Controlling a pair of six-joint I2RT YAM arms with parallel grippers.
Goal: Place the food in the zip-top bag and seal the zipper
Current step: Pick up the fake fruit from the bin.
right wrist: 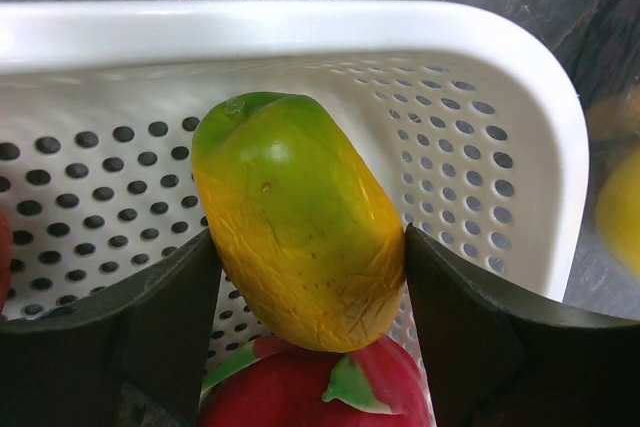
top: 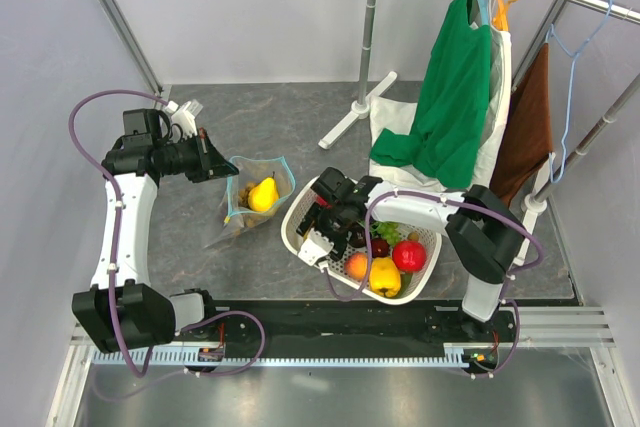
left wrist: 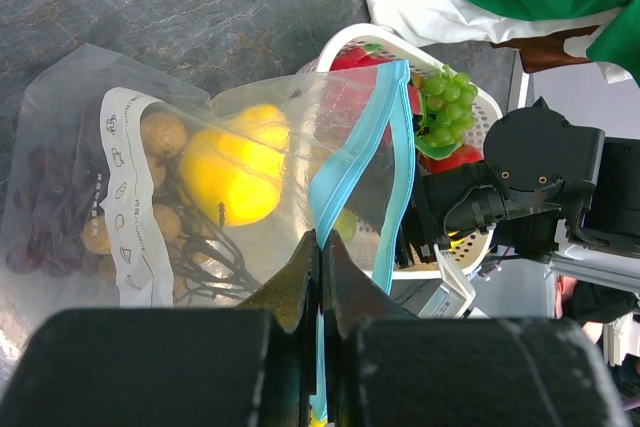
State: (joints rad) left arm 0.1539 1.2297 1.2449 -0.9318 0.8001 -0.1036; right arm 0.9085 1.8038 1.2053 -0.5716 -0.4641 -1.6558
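While the top view shows the bag (top: 228, 229) mid-worktop (top: 300, 117), left of the basket (top: 290, 219), the left wrist view shows my left gripper (left wrist: 320, 247) pinching its floppy zipper strip (left wrist: 345, 169). In the right wrist view, my right gripper (right wrist: 307, 247) squeezes the mango (right wrist: 290, 187) at its middle; it looks firm, light and probably slick.

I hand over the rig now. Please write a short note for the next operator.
Left gripper: shut on the zipper, holding the zip-top bag mouth open.
Right gripper: in the white basket, jaws against both sides of a green-yellow mango.
Done: yellow pear, brown berries, dark grapes bagged.
Left: bag the mango, peach, red apple, green grapes and the rest; then seal.
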